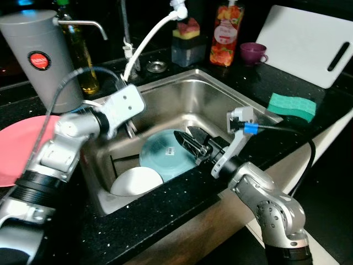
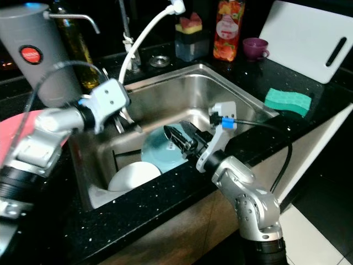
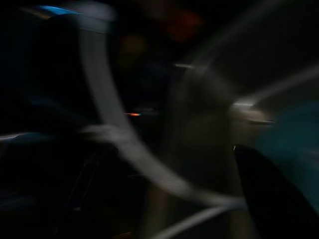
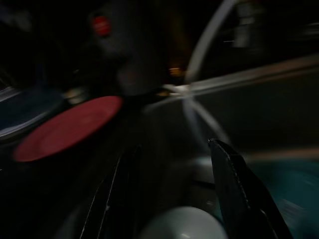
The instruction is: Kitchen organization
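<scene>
A: What colours sit in the steel-grey sink (image 1: 212, 102)?
B: A teal plate (image 1: 162, 154) and a white bowl (image 1: 136, 181).
A: And on the bench (image 1: 165, 207)?
B: It's black with fine white speckles. A pink plate (image 1: 19, 149) at its left edge, a green sponge (image 1: 292, 106) at the right, a white cutting board (image 1: 309, 44), a purple cup (image 1: 252, 53) and a grey canister (image 1: 38, 58) with a red badge.

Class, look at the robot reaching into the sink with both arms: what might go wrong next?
1. The right tool hovers over the teal plate, which overlaps the white plate; a lift might knock them together.
2. The left tool is near the faucet hose and might snag it.
</scene>
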You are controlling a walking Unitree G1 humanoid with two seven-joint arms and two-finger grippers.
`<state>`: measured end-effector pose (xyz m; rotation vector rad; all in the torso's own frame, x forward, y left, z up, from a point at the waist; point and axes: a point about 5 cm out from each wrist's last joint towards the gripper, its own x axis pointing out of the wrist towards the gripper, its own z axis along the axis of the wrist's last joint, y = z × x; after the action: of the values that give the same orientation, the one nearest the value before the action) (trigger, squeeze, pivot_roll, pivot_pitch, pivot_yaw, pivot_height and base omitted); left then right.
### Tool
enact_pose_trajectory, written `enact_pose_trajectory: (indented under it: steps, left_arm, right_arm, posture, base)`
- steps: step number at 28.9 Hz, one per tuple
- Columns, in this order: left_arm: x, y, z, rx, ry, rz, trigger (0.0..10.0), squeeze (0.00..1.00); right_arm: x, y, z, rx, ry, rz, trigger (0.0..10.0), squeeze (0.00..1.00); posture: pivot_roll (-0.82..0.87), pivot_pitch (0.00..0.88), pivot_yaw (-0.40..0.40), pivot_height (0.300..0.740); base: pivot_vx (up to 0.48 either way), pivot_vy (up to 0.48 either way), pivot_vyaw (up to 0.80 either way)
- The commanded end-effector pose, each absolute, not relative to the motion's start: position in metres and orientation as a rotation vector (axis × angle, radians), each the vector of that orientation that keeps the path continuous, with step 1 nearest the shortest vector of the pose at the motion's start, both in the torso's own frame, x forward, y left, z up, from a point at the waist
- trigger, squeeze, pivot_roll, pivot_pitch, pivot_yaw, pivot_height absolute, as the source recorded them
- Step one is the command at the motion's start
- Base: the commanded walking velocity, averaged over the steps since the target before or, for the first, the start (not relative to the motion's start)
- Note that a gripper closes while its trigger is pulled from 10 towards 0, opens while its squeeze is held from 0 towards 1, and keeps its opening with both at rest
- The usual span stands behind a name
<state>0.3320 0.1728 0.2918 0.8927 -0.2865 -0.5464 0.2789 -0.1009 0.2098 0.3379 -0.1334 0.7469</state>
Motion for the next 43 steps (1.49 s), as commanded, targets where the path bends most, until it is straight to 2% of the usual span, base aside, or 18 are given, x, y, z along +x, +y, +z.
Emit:
enact_pose_trajectory:
  steps: [1,3,6,8,12,16,18,20,22,32,36,43]
  left_arm:
    - [0.327,0.181,0.290,0.921,-0.255,-0.486,10.0,0.00]
    - [0.327,0.181,0.290,0.921,-0.255,-0.486,10.0,0.00]
    - [0.297,0.202,0.278,0.977,-0.192,-0.337,10.0,0.00]
    - [0.281,0.217,0.259,1.065,-0.097,-0.317,10.0,0.00]
    - [0.261,0.234,0.254,1.192,-0.022,-0.328,10.0,0.00]
    - [0.255,0.236,0.254,1.246,0.011,-0.362,10.0,0.00]
    - [0.245,0.238,0.257,1.330,0.068,-0.417,10.0,0.00]
    - [0.245,0.238,0.257,1.330,0.068,-0.417,10.0,0.00]
    - [0.238,0.245,0.250,1.367,0.141,-0.444,10.0,0.00]
    - [0.236,0.262,0.226,1.361,0.266,-0.474,10.0,0.00]
    - [0.249,0.277,0.216,1.380,0.273,-0.410,10.0,0.00]
    - [0.271,0.279,0.197,1.383,0.243,-0.392,10.0,0.00]
  right_arm:
    - [0.278,-0.094,0.211,0.335,-0.139,0.788,10.0,0.00]
    - [0.278,-0.094,0.211,0.335,-0.139,0.788,10.0,0.00]
    - [0.276,-0.083,0.209,0.349,-0.123,0.871,10.0,0.00]
    - [0.275,-0.079,0.209,0.353,-0.120,0.901,10.0,0.00]
    - [0.275,-0.076,0.208,0.360,-0.107,0.920,10.0,0.00]
    - [0.275,-0.075,0.207,0.362,-0.101,0.924,10.0,0.00]
    - [0.275,-0.073,0.205,0.368,-0.095,0.932,10.0,0.00]
    - [0.275,-0.073,0.205,0.368,-0.095,0.932,10.0,0.00]
    - [0.275,-0.072,0.204,0.378,-0.092,0.927,10.0,0.00]
    - [0.275,-0.072,0.204,0.374,-0.089,0.918,10.0,0.00]
    - [0.275,-0.074,0.205,0.370,-0.092,0.909,10.0,0.00]
    - [0.273,-0.076,0.206,0.359,-0.094,0.901,10.0,0.00]
  posture:
    - [0.07,0.000,0.031,0.740]
    - [0.07,0.000,0.031,0.740]
    - [0.12,0.000,0.011,0.740]
    - [0.13,0.000,0.004,0.740]
    - [0.14,0.000,-0.004,0.740]
    - [0.16,0.000,-0.013,0.740]
    - [0.16,0.000,-0.005,0.740]
    - [0.16,0.000,-0.005,0.740]
    - [0.16,0.000,0.002,0.740]
    - [0.14,0.000,0.007,0.740]
    - [0.13,0.000,0.006,0.740]
    - [0.10,0.000,0.005,0.740]
  base:
    - [0.000,0.000,0.80]
    - [0.000,0.000,0.80]
    - [0.000,0.000,0.80]
    - [0.000,0.000,0.67]
    - [0.000,0.000,0.25]
    - [0.000,0.000,0.00]
    - [0.000,0.000,0.00]
    - [0.000,0.000,0.00]
    - [0.000,0.000,0.00]
    - [0.000,0.000,0.00]
    - [0.000,0.000,0.00]
    - [0.000,0.000,0.00]
